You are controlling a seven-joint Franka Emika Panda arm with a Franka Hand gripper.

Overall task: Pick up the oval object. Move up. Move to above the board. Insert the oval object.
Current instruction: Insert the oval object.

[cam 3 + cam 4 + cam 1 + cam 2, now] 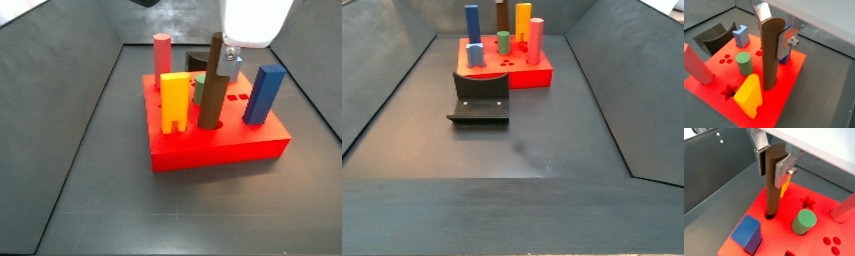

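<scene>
The oval object is a tall dark brown peg (769, 57), also seen in a wrist view (772, 190) and in both side views (210, 100) (502, 14). It is upright with its lower end just above a hole of the red board (785, 92) (774, 238) (221, 148) (523, 76). My gripper (775, 31) (774, 162) (225, 62) is shut on the peg's upper part, one silver finger on each side. In a side view the gripper is cut off by the top edge.
On the board stand a green cylinder (744, 63) (805, 222), a yellow piece (749, 96) (175, 100), a pink peg (697, 65) (163, 55) and blue blocks (740, 36) (746, 233) (263, 95). The fixture (480, 98) (716, 39) stands beside the board. Dark bin walls surround.
</scene>
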